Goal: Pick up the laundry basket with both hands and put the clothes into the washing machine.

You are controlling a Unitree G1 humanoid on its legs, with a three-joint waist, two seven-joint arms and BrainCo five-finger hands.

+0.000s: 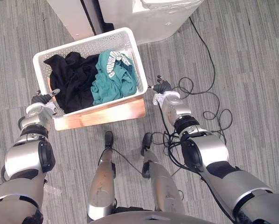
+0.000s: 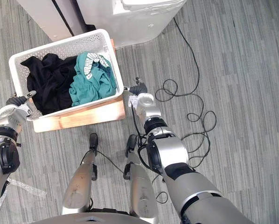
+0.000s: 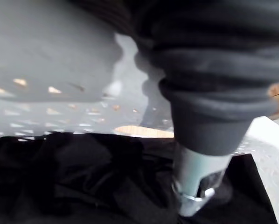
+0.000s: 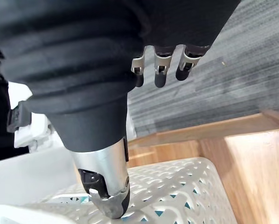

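The white perforated laundry basket (image 1: 79, 46) sits on a low wooden platform (image 1: 102, 114). Inside it a black heap of clothes (image 1: 72, 79) lies on the left and a teal garment (image 1: 111, 79) on the right. My left hand (image 1: 42, 100) is at the basket's near left corner; its thumb (image 3: 195, 182) reaches over the rim above the black clothes. My right hand (image 1: 163, 87) hovers just off the basket's right wall, open, with its thumb (image 4: 104, 182) pointing at the wall's outer face and its fingers (image 4: 160, 74) over the floor. The white washing machine (image 1: 163, 18) stands just beyond the basket.
A white panel (image 1: 72, 16) stands to the left of the washing machine with a dark gap between them. Grey plank floor (image 1: 251, 56) spreads to the right of the basket and the machine.
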